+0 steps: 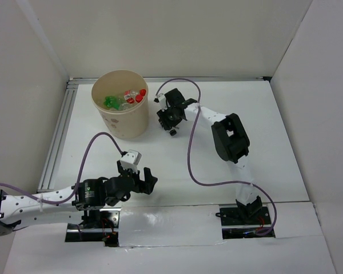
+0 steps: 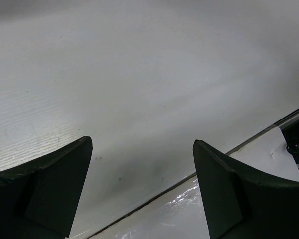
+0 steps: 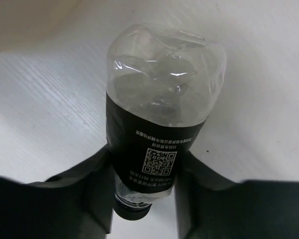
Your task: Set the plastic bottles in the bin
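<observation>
My left fingers [image 2: 55, 184] hang well above the near left of the counter [image 1: 240, 103]. They are spread wide apart with nothing between them, only bare white counter under the gap.

Further back and a little to the left stands the bin [image 1: 123, 123], upright near the far left corner of the counter. Several bottles [image 1: 126, 98] already lie inside it. One is green and the others are clear with red caps, all heaped together against the bottom.

Just to the right of the bin, at the far side, are my right fingers [image 3: 79, 194]. They are clamped on one more bottle [image 3: 157, 124], pressing its black label from both sides. This bottle is clear and crumpled, with small white print and a square code on the label. Its neck end points back toward my wrist and its base points away. It is outside the bin, held over the counter just beside the bin's wall.
</observation>
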Tool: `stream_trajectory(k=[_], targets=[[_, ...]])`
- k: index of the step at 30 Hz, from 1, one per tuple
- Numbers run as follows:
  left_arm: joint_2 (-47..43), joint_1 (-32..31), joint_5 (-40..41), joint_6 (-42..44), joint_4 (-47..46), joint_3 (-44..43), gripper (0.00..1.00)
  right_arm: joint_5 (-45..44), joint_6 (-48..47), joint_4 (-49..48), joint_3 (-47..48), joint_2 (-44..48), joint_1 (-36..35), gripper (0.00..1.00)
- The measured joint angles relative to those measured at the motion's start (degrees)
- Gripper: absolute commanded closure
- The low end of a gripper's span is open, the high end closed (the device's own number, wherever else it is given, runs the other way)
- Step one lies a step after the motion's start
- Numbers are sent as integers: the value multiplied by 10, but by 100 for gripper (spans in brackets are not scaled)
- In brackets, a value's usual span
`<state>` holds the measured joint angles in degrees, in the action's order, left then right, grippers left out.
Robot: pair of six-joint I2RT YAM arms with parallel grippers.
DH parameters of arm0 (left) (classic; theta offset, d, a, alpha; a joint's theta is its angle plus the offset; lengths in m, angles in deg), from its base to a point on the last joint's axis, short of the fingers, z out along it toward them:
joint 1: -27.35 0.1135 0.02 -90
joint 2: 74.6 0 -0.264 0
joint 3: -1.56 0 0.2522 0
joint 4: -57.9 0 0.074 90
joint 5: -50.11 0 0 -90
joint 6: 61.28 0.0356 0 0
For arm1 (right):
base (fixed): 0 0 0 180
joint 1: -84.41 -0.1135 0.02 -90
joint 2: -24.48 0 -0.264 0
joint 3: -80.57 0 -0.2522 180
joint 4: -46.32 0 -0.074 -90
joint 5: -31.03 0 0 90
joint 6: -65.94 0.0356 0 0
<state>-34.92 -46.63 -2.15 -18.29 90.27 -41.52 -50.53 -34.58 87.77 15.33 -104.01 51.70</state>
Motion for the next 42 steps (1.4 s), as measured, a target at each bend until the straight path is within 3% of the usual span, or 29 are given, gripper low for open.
stream_trajectory(k=[1, 3, 10, 16, 24, 29, 36, 42], targets=[[0, 0, 0, 0, 0, -1, 5, 6, 0, -2, 0, 1, 4, 75], [0, 0, 0, 0, 1, -1, 5, 17, -4, 1, 0, 6, 9, 81], [-11, 0, -2, 1, -10, 5, 5, 49, -19, 12, 21, 80, 54, 79], [8, 0, -15, 3, -41, 28, 5, 64, -54, -15, 164, 149, 42, 73], [18, 0, -27, 3, -82, 55, 5, 83, -79, -29, 373, 89, -58, 52], [18, 0, -31, 3, -98, 68, 5, 80, -79, -24, 387, 21, -78, 11], [31, 0, -31, 5, -113, 68, 4, 72, -71, -6, 386, -21, -75, 2], [43, 0, -32, 12, -134, 68, 1, 41, -60, 11, 368, 28, -50, 0]])
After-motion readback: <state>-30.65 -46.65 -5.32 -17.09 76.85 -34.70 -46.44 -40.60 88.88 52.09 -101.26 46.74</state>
